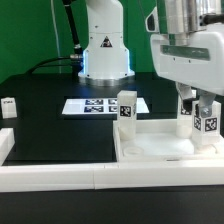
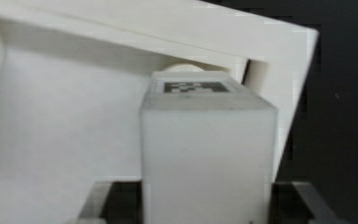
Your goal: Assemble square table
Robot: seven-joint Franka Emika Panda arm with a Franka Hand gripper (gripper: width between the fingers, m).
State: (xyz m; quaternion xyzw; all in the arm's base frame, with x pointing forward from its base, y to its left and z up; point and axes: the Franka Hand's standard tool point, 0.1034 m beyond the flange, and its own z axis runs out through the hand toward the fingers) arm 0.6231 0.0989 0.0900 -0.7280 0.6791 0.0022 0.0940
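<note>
The arm [image 1: 190, 50] is hanging at about 2 o'clock in the exterior view. Its fingers [image 2: 300, 205] are pressing from two sides on the held leg [image 1: 204, 122], a short white block with a square section and smooth, matt plastic faces. The fingers are closed only as far as the width of this leg is allowing, and nothing else is sitting between them. In the wrist view they are showing as two dark strips against the leg's side faces, and one face of the leg is carrying a small black-and-white tag [image 2: 197, 88]. Just beyond that tag a small rounded white shape is showing, too blurred to name. The held leg is standing upright at about 3 o'clock in the exterior view, over a corner of the square top [image 1: 160, 150]. I cannot tell if its lower end is touching the top. The square top is a large flat white plastic plate with a raised rim, and it is lying on the black desk [image 1: 50, 130] at about 4 o'clock. A second leg [image 1: 126, 108] is standing upright on another corner of the top, near the middle of the view, and is showing a tag on its front face. A third leg [image 1: 8, 108] is standing upright on the top, just left of and behind the held leg. The marker board [image 1: 100, 105], thin and flat, is lying just behind the second leg. The long white border wall [image 1: 55, 172] is running along the desk at about 7 o'clock.
</note>
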